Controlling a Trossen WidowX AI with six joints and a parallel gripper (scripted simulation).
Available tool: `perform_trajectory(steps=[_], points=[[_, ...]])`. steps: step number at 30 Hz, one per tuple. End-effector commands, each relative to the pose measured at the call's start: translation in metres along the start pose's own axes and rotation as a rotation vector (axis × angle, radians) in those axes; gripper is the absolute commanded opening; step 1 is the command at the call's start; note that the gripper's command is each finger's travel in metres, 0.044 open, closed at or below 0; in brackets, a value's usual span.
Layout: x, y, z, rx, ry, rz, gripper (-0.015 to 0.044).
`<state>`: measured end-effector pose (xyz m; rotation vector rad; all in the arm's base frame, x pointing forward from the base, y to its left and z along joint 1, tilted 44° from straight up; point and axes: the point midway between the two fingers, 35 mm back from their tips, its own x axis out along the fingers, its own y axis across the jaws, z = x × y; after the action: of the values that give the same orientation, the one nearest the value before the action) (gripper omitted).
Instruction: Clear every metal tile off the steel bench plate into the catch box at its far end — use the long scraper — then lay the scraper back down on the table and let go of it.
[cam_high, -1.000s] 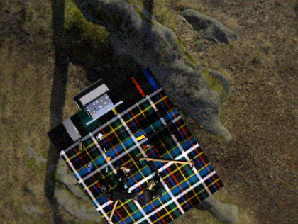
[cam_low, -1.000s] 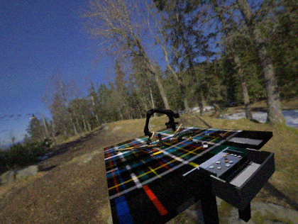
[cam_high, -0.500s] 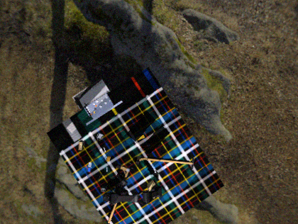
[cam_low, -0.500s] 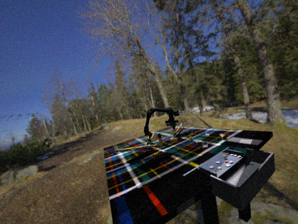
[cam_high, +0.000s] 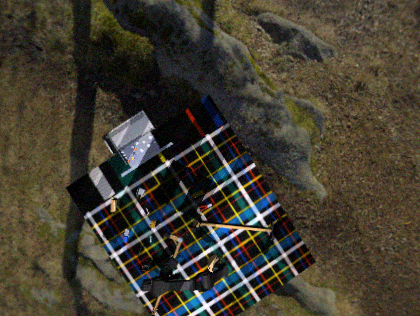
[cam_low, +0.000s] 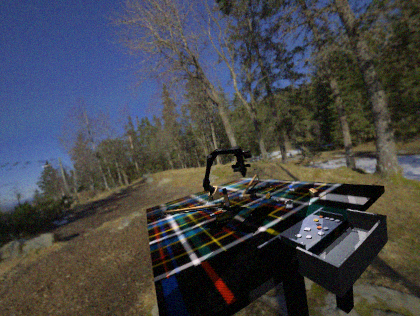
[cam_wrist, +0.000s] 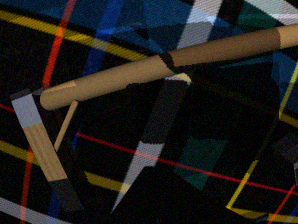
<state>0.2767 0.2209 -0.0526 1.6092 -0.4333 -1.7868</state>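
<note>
Several small white and orange metal tiles (cam_high: 141, 148) (cam_low: 308, 229) lie scattered on the steel bench plate (cam_high: 142, 156) (cam_low: 316, 239). The grey catch box (cam_high: 144, 114) (cam_low: 322, 271) adjoins the plate's far end. A long wooden-handled tool, likely the long scraper (cam_high: 235, 227) (cam_low: 192, 209), lies across the cloth, away from the plate. My gripper (cam_high: 171, 263) (cam_low: 243, 174) is shut and empty, above the table near the arm's base. Its fingers cannot be made out in the wrist view. That view shows a round wooden handle (cam_wrist: 110, 81); I cannot tell which tool it belongs to.
A wooden tool with a grey-blue end (cam_wrist: 44, 152) lies near the handle in the wrist view. Another wooden stick (cam_high: 157, 303) lies by the near edge. Small blocks and tools are scattered between the arm and plate.
</note>
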Motion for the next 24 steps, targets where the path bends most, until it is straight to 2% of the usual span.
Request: perform_trajectory(steps=[1, 8, 24], points=[[-0.013, 0.000, 0.000, 0.004, -0.001, -0.005, 0.0000], [-0.025, 0.004, 0.002, 0.013, -0.003, -0.004, 0.0000], [-0.038, 0.070, 0.002, 0.310, 0.004, -0.032, 0.0000]])
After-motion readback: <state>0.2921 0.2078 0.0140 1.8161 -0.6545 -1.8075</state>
